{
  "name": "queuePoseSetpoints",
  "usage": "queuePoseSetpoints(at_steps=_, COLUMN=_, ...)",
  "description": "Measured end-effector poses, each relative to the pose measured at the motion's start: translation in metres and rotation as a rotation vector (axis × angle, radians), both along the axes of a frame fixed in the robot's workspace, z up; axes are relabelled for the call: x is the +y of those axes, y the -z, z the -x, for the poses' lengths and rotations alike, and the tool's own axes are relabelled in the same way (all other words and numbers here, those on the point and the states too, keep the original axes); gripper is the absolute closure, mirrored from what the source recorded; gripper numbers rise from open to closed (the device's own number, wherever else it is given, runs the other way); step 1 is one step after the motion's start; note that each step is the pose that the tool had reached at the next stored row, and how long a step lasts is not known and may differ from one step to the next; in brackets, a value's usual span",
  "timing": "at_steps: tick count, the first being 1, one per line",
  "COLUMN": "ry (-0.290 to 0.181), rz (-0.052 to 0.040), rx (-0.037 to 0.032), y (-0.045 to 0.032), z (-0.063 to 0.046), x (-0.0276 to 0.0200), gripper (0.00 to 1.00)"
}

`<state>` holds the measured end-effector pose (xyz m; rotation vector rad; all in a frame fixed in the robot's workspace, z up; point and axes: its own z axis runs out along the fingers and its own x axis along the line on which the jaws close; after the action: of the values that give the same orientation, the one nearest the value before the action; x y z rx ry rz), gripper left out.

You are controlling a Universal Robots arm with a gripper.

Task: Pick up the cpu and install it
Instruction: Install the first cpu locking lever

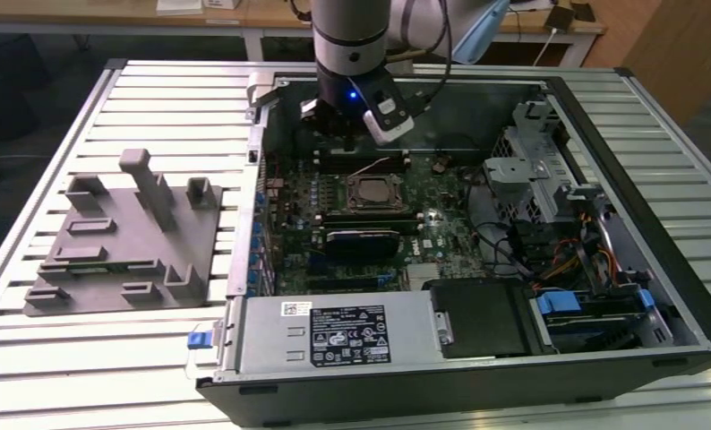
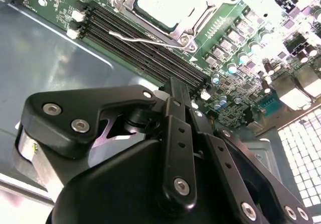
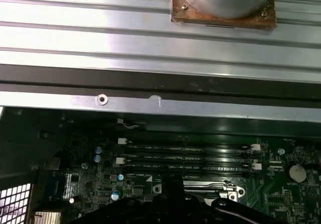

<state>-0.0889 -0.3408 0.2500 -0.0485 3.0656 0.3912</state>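
Can make out only part of the cpu [image 2: 160, 3] in the second wrist view, cropped by the picture's edge along with its socket frame [image 2: 183, 33]. Too small in the exterior view to tell whether it sits flush. Cannot follow the arm [image 1: 351, 36] past that view's top edge, nor the memory slots [image 2: 150, 53] where the gripper [image 2: 176, 91] covers them.

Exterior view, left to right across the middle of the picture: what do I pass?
Grey jig → case's left wall → socket → drive cage → case's right wall. The arm and the power supply overlap the socket's span, so they are left out.
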Motion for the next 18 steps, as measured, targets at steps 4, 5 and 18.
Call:
queuePoseSetpoints(at_steps=4, ry=0.015, rz=0.0165, rx=-0.0303, y=0.0014, z=0.0, x=0.0, gripper=0.89)
queuePoseSetpoints(at_steps=5, ry=0.02, rz=0.0193, rx=-0.0378, y=0.0018, z=0.0, x=0.0, gripper=0.89)
queuePoseSetpoints(at_steps=18, ry=0.053, rz=0.0199, rx=-0.0682, y=0.0132, z=-0.001, x=0.0, gripper=0.89)
